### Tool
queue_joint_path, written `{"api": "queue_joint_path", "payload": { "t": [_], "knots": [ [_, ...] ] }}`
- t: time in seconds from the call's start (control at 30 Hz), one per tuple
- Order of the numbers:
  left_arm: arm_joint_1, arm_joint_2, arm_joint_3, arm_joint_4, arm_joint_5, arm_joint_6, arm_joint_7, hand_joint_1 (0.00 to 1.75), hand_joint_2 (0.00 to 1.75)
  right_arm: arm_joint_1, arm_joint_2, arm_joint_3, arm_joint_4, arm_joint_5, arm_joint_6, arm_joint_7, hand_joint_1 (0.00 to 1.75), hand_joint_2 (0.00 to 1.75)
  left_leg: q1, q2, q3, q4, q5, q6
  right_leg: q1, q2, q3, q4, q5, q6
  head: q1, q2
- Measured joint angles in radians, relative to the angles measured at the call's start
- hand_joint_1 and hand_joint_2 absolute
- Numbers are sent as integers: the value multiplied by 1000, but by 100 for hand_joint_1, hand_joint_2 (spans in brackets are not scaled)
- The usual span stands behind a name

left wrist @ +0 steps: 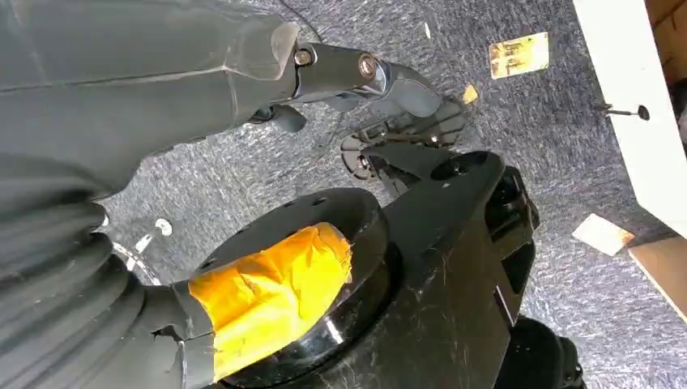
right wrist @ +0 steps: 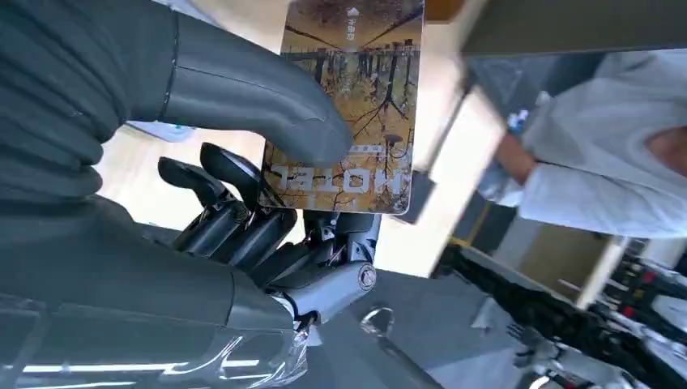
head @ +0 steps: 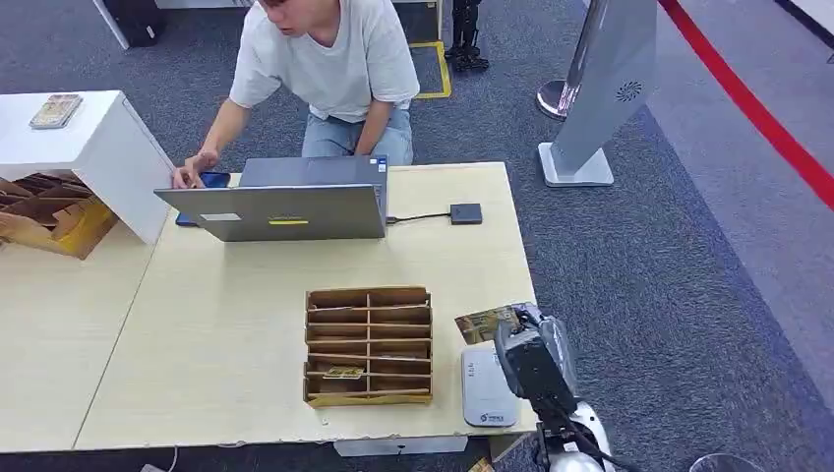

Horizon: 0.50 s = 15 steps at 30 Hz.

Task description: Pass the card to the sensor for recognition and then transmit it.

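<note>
A: Entry, card pass. Where was the card (right wrist: 348, 105) at this frame?

B: In the right hand (head: 531, 359), pinched between the thick thumb (right wrist: 251, 93) and the darker fingers (right wrist: 235, 203) below it. Most of the card's printed face stood clear of the grip. In the head view it (head: 487, 323) stuck out of the hand just past the far end of the white sensor (head: 487, 388).

A: And the sensor's place?

B: Flat on the table (head: 246, 324) near its front right corner, just right of the cardboard sorting tray (head: 369, 344). The right hand hung over the sensor's right side, partly covering it.

A: The relation that matters?

B: The card lay ahead of the hand, long axis running away from the palm, roughly across the sensor's own long axis. My reading: the card sat above and slightly beyond the sensor's face. Whether it touched the sensor, I could not tell.

A: Left hand (left wrist: 381, 89)?

B: Hanging by the robot's body over grey carpet, well apart from the sensor, nothing in it; whether its fingers were spread or curled I could not tell. The right hand was plainly the nearer.

A: Bystander?

B: A person (head: 329, 59) at the laptop (head: 285, 202), across the table from the sensor.
</note>
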Motion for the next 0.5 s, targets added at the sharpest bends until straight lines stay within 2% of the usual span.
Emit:
{"api": "queue_joint_path", "payload": {
  "t": [0.33, 0.5],
  "knots": [
    [-4, -1, 0, 0, -7, -3, -6, 0, 175, 19, 0, 0, -109, -29, -17, -88, 175, 175, 0, 0, 0, 0, 0, 0, 0, 0, 0, 0, 0, 0, 0, 0],
    [-7, -1, 0, 0, -7, -4, -6, 0, 175, 24, 0, 2, -135, -30, -15, -99, 175, 175, 0, 0, 0, 0, 0, 0, 0, 0, 0, 0, 0, 0, 0, 0]
  ]
}}
